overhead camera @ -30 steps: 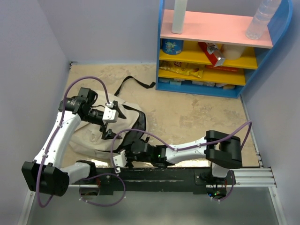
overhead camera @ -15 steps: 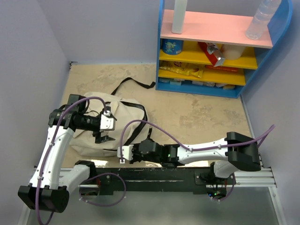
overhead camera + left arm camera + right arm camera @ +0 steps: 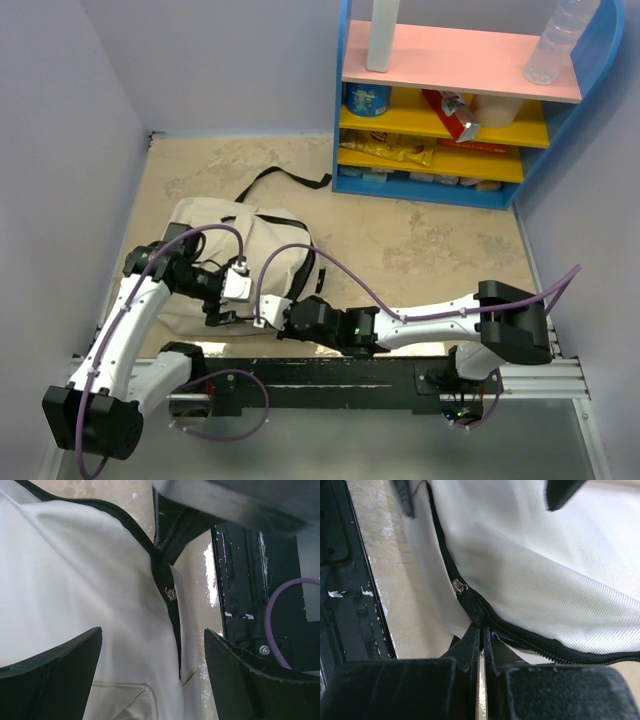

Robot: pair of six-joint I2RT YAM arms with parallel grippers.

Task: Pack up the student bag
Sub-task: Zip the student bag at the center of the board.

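Observation:
The student bag, a beige canvas backpack with black straps, lies on the sandy table at the left. Both grippers work at its near edge. My left gripper hovers over the canvas with its jaws wide open, and between the left fingers I see bag fabric, a black zipper line and a small metal zipper pull. My right gripper reaches in from the right. In the right wrist view it is shut on the bag's black zipper edge, just below the same pull.
A blue shelf unit with bottles and snack packets stands at the back right. A loose black strap trails behind the bag. The black base rail runs along the near edge, close to both grippers. A wall borders the left side.
My left arm has swung from over the bag's top down to its near edge. The right gripper has slid slightly right along that edge, staying shut. The bag has stayed in about the same place.

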